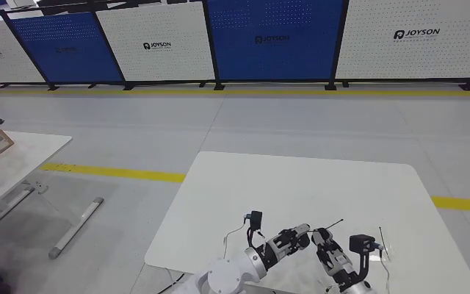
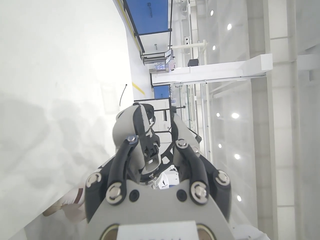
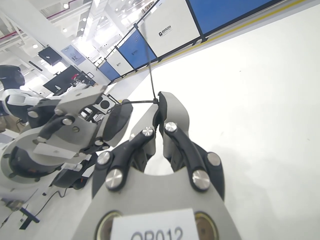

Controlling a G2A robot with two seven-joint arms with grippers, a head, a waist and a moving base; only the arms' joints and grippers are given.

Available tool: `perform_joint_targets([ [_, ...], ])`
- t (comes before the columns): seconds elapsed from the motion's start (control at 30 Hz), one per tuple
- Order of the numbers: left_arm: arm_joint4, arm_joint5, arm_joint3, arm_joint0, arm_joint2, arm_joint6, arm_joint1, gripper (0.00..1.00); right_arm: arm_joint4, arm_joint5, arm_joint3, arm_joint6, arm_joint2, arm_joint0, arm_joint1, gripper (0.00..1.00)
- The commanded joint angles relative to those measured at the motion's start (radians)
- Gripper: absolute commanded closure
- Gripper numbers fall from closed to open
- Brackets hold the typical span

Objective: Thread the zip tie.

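Right pincer (image 3: 157, 102) clenched, tips nipping the zip tie (image 3: 150, 73) at a bend. One run sticks up; the other crosses to the left pincer (image 2: 157, 114), whose fingers I see parted. Both hover over the table (image 3: 250, 96), near edge.

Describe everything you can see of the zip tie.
The zip tie is a thin black strap, plastic by its look, with no closed loop to be seen. The right gripper is shut on it at the very fingertips. From that pinch one long stretch rises nearly straight into the air, and a shorter stretch runs sideways to the left gripper. It is held over the white table, not lying on it.
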Motion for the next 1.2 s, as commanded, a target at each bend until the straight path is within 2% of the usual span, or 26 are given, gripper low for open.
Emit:
perform_joint_targets([
  [0.0, 0.006, -0.001, -0.001, 0.0, 0.001, 0.006, 0.0, 0.63, -0.007, -0.001, -0.001, 0.0, -0.001, 0.0, 0.0, 1.0],
  [0.1, 0.012, -0.001, -0.003, 0.001, 0.002, 0.013, -0.001, 0.7, -0.021, -0.014, -0.001, 0.001, -0.005, -0.002, 0.001, 1.0],
  [0.17, 0.014, -0.002, -0.003, 0.0, 0.005, 0.018, -0.001, 0.8, -0.027, -0.022, -0.001, 0.001, -0.005, -0.004, 0.002, 1.0],
  [0.2, 0.015, -0.002, -0.003, 0.0, 0.005, 0.019, -0.002, 0.82, -0.028, -0.023, -0.001, 0.0, -0.005, -0.004, 0.002, 1.0],
  [0.27, 0.017, -0.003, -0.002, 0.0, 0.008, 0.019, -0.002, 0.94, -0.03, -0.025, -0.002, -0.001, -0.005, -0.005, 0.002, 1.0],
  [0.37, 0.02, -0.002, -0.002, -0.001, 0.01, 0.019, -0.003, 1.0, -0.031, -0.027, -0.002, -0.001, -0.006, -0.005, 0.002, 1.0],
  [1.17, 0.038, 0.01, -0.007, -0.007, 0.019, 0.01, -0.004, 0.97, -0.03, -0.023, -0.008, 0.0, -0.004, -0.006, 0.003, 1.0],
])
